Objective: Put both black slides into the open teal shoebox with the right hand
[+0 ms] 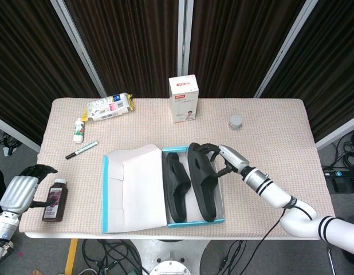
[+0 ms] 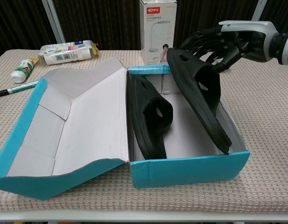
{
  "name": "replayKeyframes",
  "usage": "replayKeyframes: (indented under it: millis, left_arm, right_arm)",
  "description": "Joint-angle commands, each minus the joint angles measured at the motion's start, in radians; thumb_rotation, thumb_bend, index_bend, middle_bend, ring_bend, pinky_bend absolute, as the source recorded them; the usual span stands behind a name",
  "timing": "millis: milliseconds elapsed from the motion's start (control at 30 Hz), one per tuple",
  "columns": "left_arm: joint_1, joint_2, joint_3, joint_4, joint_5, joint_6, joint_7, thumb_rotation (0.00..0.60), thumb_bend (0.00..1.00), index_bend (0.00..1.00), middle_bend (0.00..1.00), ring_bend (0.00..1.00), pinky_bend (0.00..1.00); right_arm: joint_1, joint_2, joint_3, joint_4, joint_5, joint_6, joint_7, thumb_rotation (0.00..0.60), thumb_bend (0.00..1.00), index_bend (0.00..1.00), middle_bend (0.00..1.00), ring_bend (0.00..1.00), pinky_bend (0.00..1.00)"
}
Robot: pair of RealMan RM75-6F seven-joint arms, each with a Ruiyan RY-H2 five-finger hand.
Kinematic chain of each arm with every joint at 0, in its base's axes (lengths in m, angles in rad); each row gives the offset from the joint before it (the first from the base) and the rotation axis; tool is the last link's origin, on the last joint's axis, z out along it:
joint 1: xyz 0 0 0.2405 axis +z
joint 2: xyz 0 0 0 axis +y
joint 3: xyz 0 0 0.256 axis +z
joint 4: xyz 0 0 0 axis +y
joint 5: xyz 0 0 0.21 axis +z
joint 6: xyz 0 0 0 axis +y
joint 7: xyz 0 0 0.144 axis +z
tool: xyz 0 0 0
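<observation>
The open teal shoebox [image 1: 194,222] [image 2: 190,170] sits at the table's front middle, its lid [image 1: 133,189] [image 2: 69,121] folded out to the left. One black slide [image 1: 175,188] [image 2: 148,116] lies on its side along the box's left wall. My right hand [image 1: 220,157] [image 2: 218,42] grips the strap end of the second black slide [image 1: 201,182] [image 2: 197,98], which tilts inside the box with its far end near the front wall. My left hand [image 1: 21,189] hangs at the table's front left, off the slides, its fingers lightly curled.
A dark bottle [image 1: 54,200] stands beside my left hand. A marker [image 1: 81,150], a tube [image 1: 78,129] and a snack packet [image 1: 110,106] are at the back left. A white carton [image 1: 184,99] [image 2: 158,31] stands behind the box; a small grey cap [image 1: 236,121] sits at the back right.
</observation>
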Motion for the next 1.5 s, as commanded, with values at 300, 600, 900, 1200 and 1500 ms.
replayKeyframes:
  millis: [300,600,900,1200,1500]
  left_arm:
    - [0.001,-0.004,-0.002,0.011,0.006,0.009,-0.014,0.6,0.09,0.28,0.24,0.16,0.22]
    - [-0.003,-0.007,0.001,0.015,0.01,0.002,-0.013,0.6,0.09,0.28,0.24,0.16,0.22]
    - [-0.003,-0.008,0.001,0.015,0.012,0.003,-0.013,0.6,0.09,0.28,0.24,0.16,0.22]
    - [-0.002,-0.016,0.002,0.028,0.013,0.007,-0.02,0.6,0.09,0.28,0.24,0.16,0.22]
    - [-0.003,-0.022,0.003,0.04,0.013,0.003,-0.031,0.6,0.09,0.28,0.24,0.16,0.22]
  right_arm:
    - [0.023,-0.034,-0.02,0.034,0.028,-0.01,-0.013,0.6,0.24,0.28,0.42,0.24,0.4]
    - [0.042,-0.052,-0.038,0.062,0.042,-0.034,-0.048,0.6,0.25,0.28,0.42,0.24,0.4]
    - [0.066,-0.075,-0.039,0.079,0.07,-0.059,-0.14,0.6,0.27,0.28,0.43,0.24,0.4]
    - [0.072,-0.123,-0.033,0.105,0.099,-0.044,-0.225,0.6,0.27,0.28,0.42,0.24,0.4]
    - [0.069,-0.158,-0.045,0.133,0.109,-0.048,-0.258,0.6,0.27,0.28,0.43,0.24,0.4]
